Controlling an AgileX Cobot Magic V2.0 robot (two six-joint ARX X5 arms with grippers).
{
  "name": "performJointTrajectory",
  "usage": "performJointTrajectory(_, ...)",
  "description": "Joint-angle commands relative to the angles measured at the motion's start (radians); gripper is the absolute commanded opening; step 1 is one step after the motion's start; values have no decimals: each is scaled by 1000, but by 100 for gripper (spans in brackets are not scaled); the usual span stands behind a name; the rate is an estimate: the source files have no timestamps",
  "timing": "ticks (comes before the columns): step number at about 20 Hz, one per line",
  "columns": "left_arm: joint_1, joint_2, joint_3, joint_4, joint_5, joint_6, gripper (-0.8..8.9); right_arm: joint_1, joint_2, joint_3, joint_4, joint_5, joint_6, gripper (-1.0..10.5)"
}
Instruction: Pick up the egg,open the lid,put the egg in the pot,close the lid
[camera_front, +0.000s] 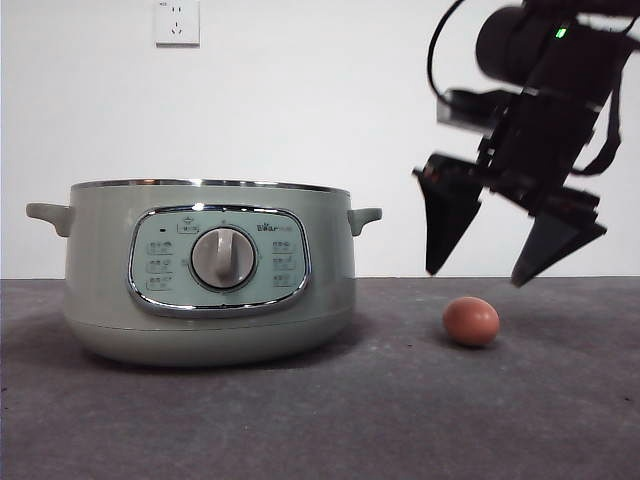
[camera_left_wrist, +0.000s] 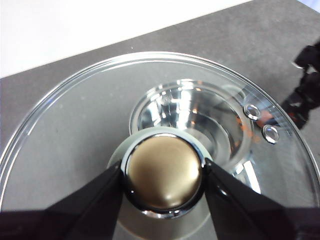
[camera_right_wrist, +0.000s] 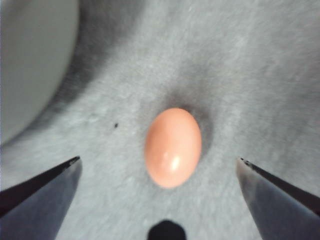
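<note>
The egg (camera_front: 471, 321) lies on the grey table (camera_front: 320, 420) beside the pot (camera_front: 205, 270), right gripper (camera_front: 515, 265) spread wide above it. Left gripper (camera_left_wrist: 165, 175) clamps the lid's (camera_left_wrist: 75, 130) knob (camera_left_wrist: 163, 172).

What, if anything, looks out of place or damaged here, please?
Nothing stands out. The pot stands upright, the egg lies whole on the table below the open right gripper, and the left gripper grips the lid by its knob.
</note>
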Motion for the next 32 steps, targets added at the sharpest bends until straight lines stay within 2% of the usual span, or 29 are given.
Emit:
performJointTrajectory(1,6,-46,14,-10,8,0,-8,8,42,5,23,35,7,594)
performJointTrajectory(4,6,-100,14,-50,8,-24,-8,7,79,5,50,51,7,593)
performJointTrajectory(7,6,-142,14,-73,8,-43,-8,8,105,5,81,51,8,495)
performJointTrajectory(11,6,-167,14,-90,5,-54,-8,13,142,5,96,52,9,493)
performJointTrajectory(12,6,-170,14,-97,5,-55,-8,13,145,5,104,56,17,440)
performJointTrajectory(14,6,-171,14,-106,5,-55,-8,13,145,5,113,56,34,254)
performJointTrajectory(19,6,-170,14,-106,5,-55,-8,14,145,5,109,26,34,-19)
performJointTrajectory(23,6,-170,14,-106,5,-55,-8,14,134,5,104,23,48,-12)
performJointTrajectory(27,6,-170,14,-106,5,-51,-8,14,21,17,81,24,56,-12)
performJointTrajectory(32,6,-170,14,-106,5,-51,-8,70,-97,172,49,21,57,-12)
